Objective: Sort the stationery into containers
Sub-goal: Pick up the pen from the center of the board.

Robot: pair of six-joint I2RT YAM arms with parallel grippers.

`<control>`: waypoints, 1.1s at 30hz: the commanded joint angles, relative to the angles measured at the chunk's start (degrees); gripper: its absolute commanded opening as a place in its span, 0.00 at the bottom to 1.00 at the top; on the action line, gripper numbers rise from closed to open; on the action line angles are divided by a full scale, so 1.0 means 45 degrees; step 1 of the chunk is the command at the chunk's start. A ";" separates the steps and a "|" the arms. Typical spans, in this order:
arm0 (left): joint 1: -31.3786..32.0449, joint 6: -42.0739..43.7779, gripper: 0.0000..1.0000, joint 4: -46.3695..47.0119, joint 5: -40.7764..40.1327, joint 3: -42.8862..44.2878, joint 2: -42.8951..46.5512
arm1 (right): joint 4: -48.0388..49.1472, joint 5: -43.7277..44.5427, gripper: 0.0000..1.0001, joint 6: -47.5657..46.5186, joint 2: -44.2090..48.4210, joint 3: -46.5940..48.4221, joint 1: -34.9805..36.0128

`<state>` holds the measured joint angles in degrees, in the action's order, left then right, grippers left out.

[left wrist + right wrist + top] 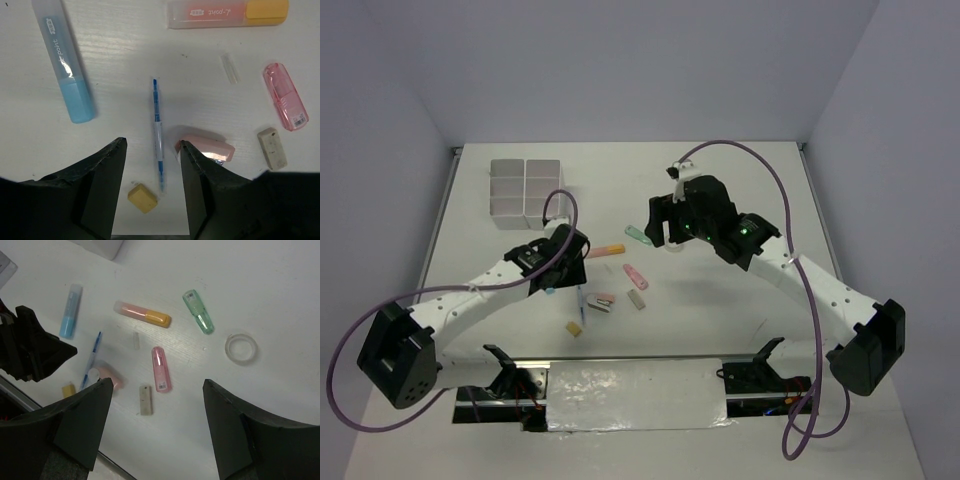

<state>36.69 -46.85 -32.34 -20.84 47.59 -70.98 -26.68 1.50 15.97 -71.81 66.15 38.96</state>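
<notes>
The left gripper (152, 144) hangs low over the white counter (750, 180), its two black fingers spread partway and pinching nothing. A thin blue-and-clear plastic pen (158, 135) lies in the gap, with its near end reaching back between the fingers. Its long axis points straight away from the wrist, so it lies crosswise to the line along which the fingers close (a favourable lie, I judge, for closing on the barrel). Neither finger touches the pen. A small tan block (143, 197) sits just beside the pen's near end, also inside the gap. A pale pink stapler-like piece (207, 149) is partly hidden behind the right finger's tip, so a descent could catch either one.

The right gripper (157, 385) is spread wide and empty, held high. A clear tape ring (241, 347) and a translucent green capsule-shaped item (198, 311) lie beyond it. The left arm is much the nearer to the pen.

The white plastic box of six square compartments (525, 188) stands at the far left of the counter, on the left arm's side and well apart from the scattered stationery.

A pale blue highlighter with a frosted cap (65, 60) and a pink-and-orange highlighter (227, 12) each carry a small coloured label and a printed word, seen upside down. The word appears to end in "point"; the rest is too small to read. A translucent pink capsule-shaped item (286, 97) bears a small white sticker, perhaps a barcode, which cannot be read.
</notes>
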 commanded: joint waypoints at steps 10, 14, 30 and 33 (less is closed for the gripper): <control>0.0246 -0.0507 0.54 0.0622 0.0333 -0.0830 -0.0339 | 0.0772 -0.0274 0.80 -0.0189 -0.0175 -0.0052 -0.0044; 0.0363 -0.0740 0.54 0.0974 0.0568 -0.1200 -0.0632 | 0.0869 -0.0545 0.80 -0.0150 -0.0194 -0.0130 -0.0064; 0.0988 -0.1015 0.48 0.1658 0.0530 -0.2002 -0.1784 | 0.0850 -0.0860 0.80 -0.0306 -0.0311 -0.0013 -0.0064; 0.1008 -0.1015 0.45 0.1756 0.0491 -0.2002 -0.2058 | 0.0889 -0.1054 0.80 -0.0306 -0.0409 0.0007 -0.0006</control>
<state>40.86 -49.95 -25.67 -18.83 38.94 -79.29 -25.71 -2.04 15.33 -72.79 65.91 38.96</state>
